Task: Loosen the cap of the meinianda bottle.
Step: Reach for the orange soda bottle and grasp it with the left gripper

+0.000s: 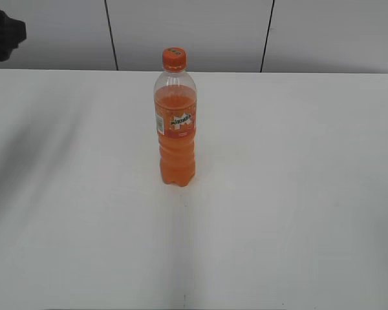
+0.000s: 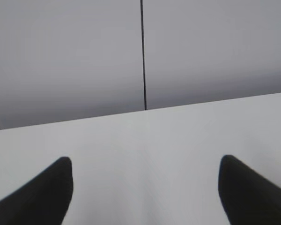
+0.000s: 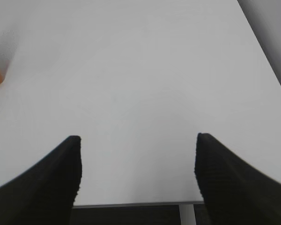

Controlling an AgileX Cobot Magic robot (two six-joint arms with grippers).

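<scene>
The meinianda bottle (image 1: 176, 129) is standing upright on the white table (image 1: 297, 194), a little left of the middle in the exterior view and closer to the far edge than to the near one. It is a tall, clear plastic bottle, and orange drink is filling it up to the shoulder, leaving the curved top part see-through. An orange label with lettering is wrapping around its middle, and the lower body is showing soft ribs down to a lobed base. The cap (image 1: 174, 59) is sitting on the neck, small, round and orange, with tiny marks on top and an orange ring just below it.

Nothing is touching the bottle. The left claw (image 2: 145, 187) is hanging spread wide above bare table, its two dark fingers (image 2: 42, 192) well apart and gripping nothing, facing the grey wall panels (image 2: 65, 61). The right claw (image 3: 136, 173) is likewise standing wide apart and empty near the table's edge, with only a sliver of orange showing at the left border of its view.
</scene>
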